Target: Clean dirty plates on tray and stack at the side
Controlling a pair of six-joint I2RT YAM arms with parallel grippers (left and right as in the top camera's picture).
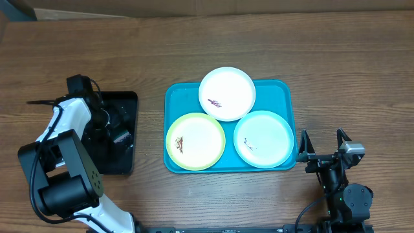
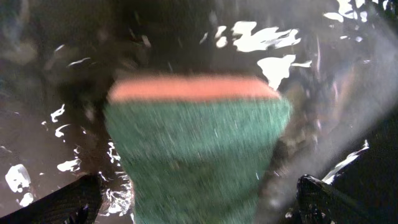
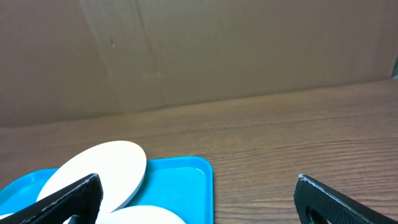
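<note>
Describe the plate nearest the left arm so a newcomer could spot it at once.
On the wooden table sits a blue tray holding three plates. The yellow-green plate lies in its near-left corner, closest to the black tray. Its rim colour sets it apart from the white plate behind it and the mint plate to its right.

Left arm (image 1: 66,122) white shell, black joints, cables; right claw (image 1: 321,144) black, angular.
</note>
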